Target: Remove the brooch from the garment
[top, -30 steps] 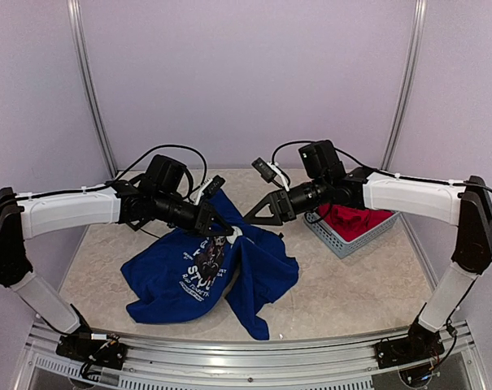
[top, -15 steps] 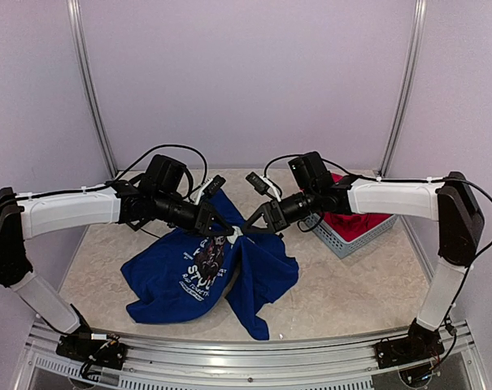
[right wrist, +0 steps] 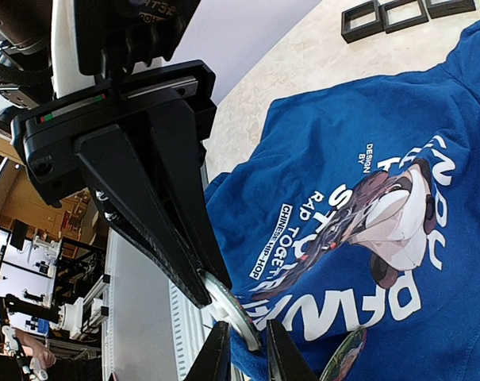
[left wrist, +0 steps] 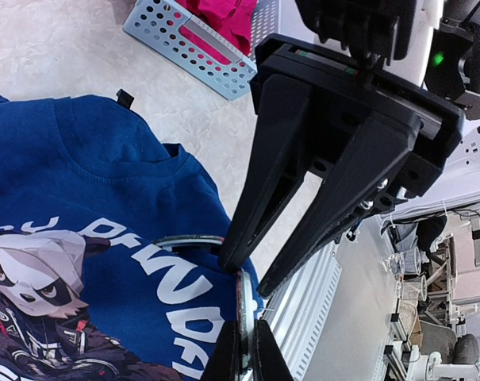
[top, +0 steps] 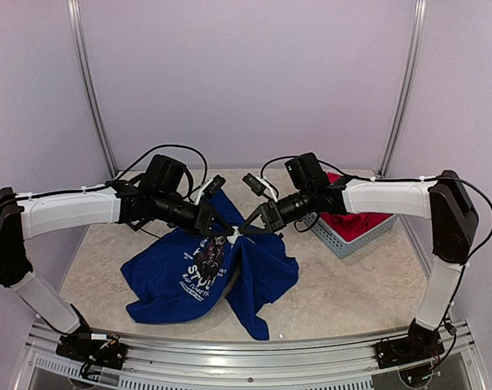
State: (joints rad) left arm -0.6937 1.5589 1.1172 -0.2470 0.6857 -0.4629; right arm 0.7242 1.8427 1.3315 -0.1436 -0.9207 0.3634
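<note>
The garment [top: 180, 276] is a royal-blue T-shirt with white lettering and a dark panda print [left wrist: 81, 175] [right wrist: 343, 143], partly lifted off the table. The brooch [top: 237, 232] is a round badge seen edge-on [left wrist: 246, 305] [right wrist: 236, 309] at the raised fold. My left gripper [top: 227, 231] [left wrist: 244, 353] is shut on its rim together with the blue cloth. My right gripper [top: 247, 231] [right wrist: 246, 357] comes from the opposite side, its fingers closed in on the other part of the same rim. A second round badge [right wrist: 343, 355] sits lower on the print.
A grey perforated basket [top: 343, 244] [left wrist: 184, 55] holding a red garment [top: 355, 219] stands at the right, just behind the right arm. Small black square frames [right wrist: 398, 12] lie on the table beyond the shirt. The metal rail runs along the near edge.
The right arm has come down a little from just beside the brooch, and its jaws have narrowed from wide open onto the rim. The left arm has stayed still.
</note>
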